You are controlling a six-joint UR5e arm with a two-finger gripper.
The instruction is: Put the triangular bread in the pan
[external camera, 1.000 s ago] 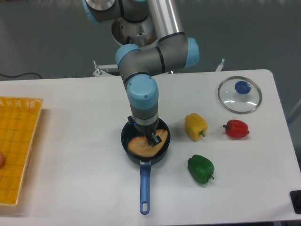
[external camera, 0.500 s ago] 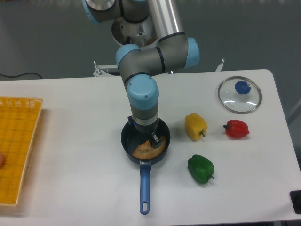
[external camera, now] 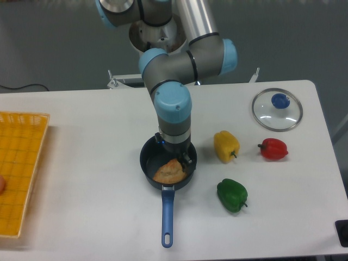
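Wrist housing partly hides my gripper, but its jaws stand open and empty. My arm points straight down over the pan, where the triangular bread lies.

I count three bell peppers to my gripper's side: one yellow bell pepper, one red bell pepper, one green bell pepper. One pan sits under my gripper, with one triangular bread inside. One glass lid lies beyond the peppers. One yellow basket lies far off on the opposite side.
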